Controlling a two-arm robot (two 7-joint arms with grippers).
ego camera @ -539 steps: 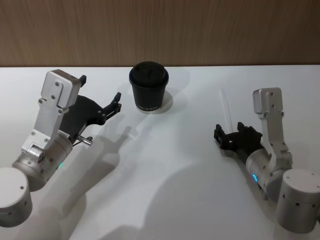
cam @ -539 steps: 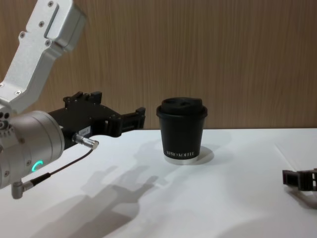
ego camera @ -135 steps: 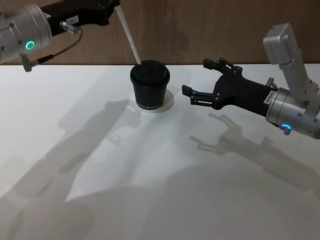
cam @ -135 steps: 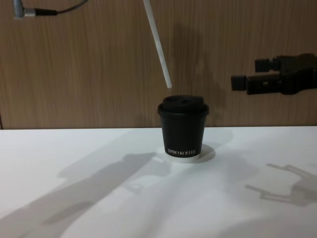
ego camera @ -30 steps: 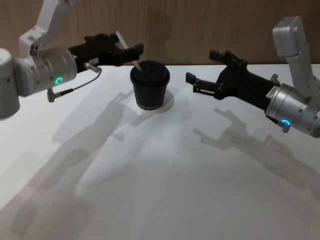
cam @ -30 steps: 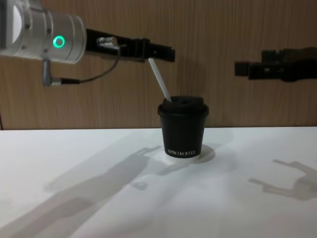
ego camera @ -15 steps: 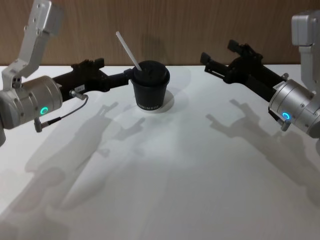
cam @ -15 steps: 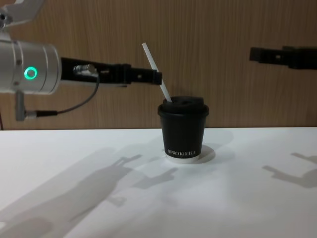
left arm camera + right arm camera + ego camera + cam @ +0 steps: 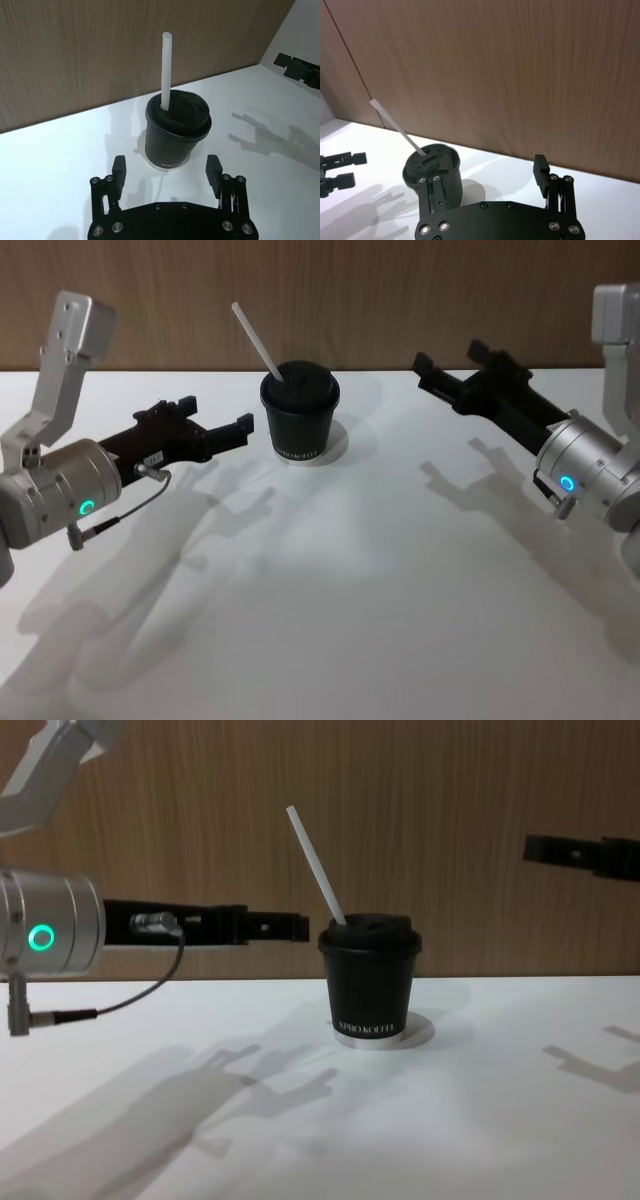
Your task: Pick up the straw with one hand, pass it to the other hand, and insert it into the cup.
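The left gripper [image 9: 222,433] was black with blocky fingers and small silver screws. Its wrist was a silver cylinder with a green glowing ring and a thin black cable. The right gripper [image 9: 455,371] looked similar, with a blue light.

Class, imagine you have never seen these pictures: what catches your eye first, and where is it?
The white straw stands out, leaning toward the robot's left from the lid of the black paper cup at the table's far middle. Flanking the cup, the left hand and right hand hover open and empty.
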